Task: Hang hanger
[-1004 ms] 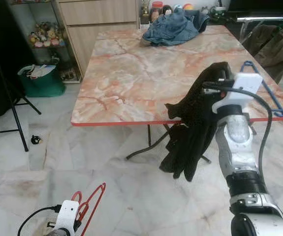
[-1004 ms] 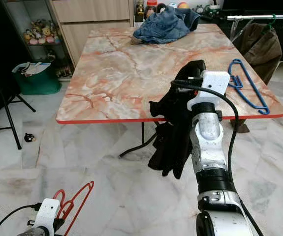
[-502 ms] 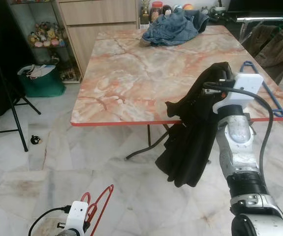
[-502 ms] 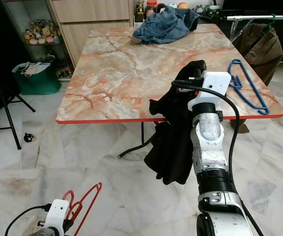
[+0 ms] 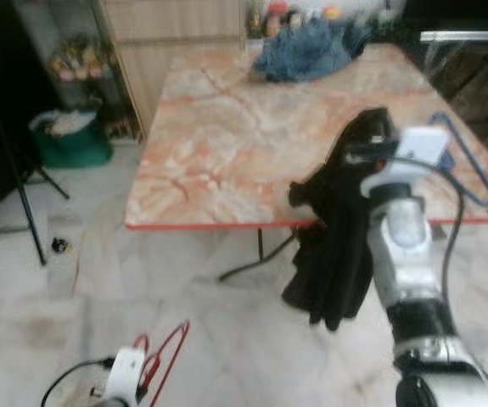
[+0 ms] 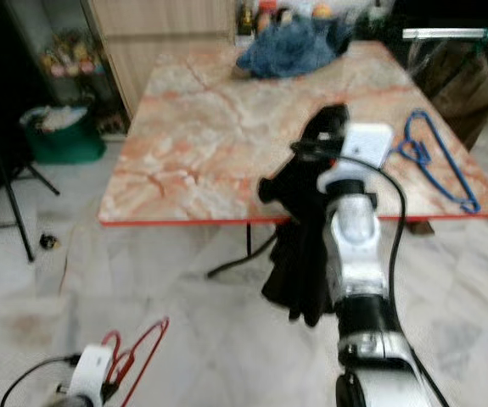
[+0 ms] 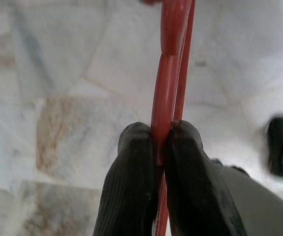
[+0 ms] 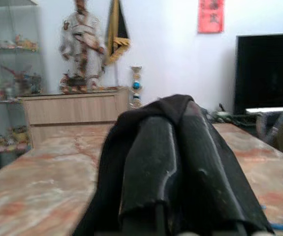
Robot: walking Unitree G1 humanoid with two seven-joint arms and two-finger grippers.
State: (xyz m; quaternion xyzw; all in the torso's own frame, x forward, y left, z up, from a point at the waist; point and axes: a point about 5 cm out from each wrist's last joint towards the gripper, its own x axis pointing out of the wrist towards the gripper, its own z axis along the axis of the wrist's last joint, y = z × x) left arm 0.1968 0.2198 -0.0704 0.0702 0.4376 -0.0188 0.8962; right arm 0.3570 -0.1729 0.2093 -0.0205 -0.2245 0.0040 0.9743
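A red hanger [image 5: 165,356] is pinched in my left gripper [image 7: 159,142], low over the marble floor at the lower left; the two black fingers [image 7: 131,172] press on its rod. My right gripper [image 8: 178,162] is raised in front of the marble table [image 5: 227,144], shut on a black garment [image 5: 337,237] that drapes over its fingers and hangs down past the table's red edge. A blue hanger [image 5: 468,165] lies flat on the table's right side, just right of the right wrist.
A heap of blue denim [image 5: 307,47] lies at the table's far end. A brown garment [image 6: 456,80] hangs on a rail at the right. A green bin [image 5: 70,140] and a black stand leg [image 5: 23,199] are at the left, by a wooden cabinet [image 5: 171,34].
The whole picture has blurred and shifted slightly, so the camera moved. The hanging black garment swung and bunched back closer to the arm. The left gripper with the red hanger stays low.
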